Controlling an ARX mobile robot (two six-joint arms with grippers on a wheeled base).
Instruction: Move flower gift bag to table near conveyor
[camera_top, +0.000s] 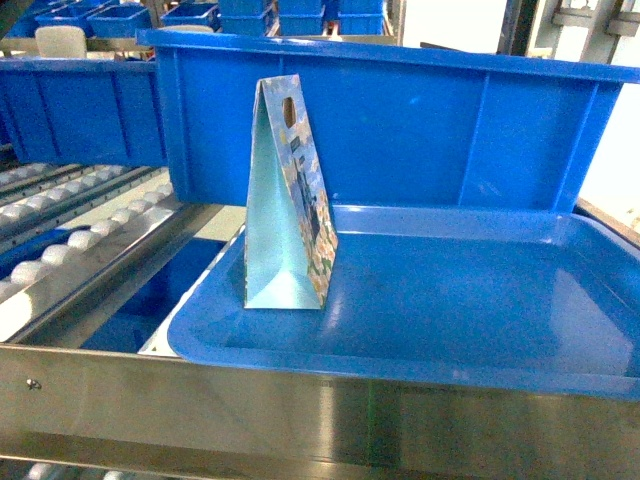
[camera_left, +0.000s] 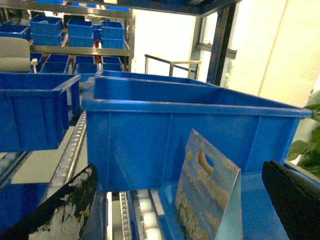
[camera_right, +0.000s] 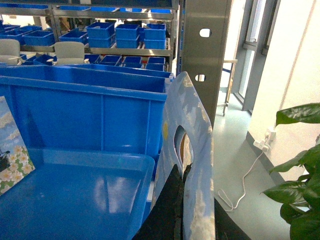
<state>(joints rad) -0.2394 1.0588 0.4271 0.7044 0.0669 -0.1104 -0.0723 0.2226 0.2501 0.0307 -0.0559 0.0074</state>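
A shallow blue tray (camera_top: 480, 330) is seen resting on a steel-railed conveyor rack (camera_top: 300, 410), with white rollers (camera_top: 70, 235) visible to its left. One flower gift bag (camera_top: 288, 200) is stood upright in the tray's left part, its pale blue gusset turned toward the head camera and a handle cutout near its top. A deep blue bin (camera_top: 400, 120) is set just behind the tray. More blue bins (camera_left: 35, 110) are carried on the neighbouring roller tracks and on shelves (camera_right: 115, 50) farther back.
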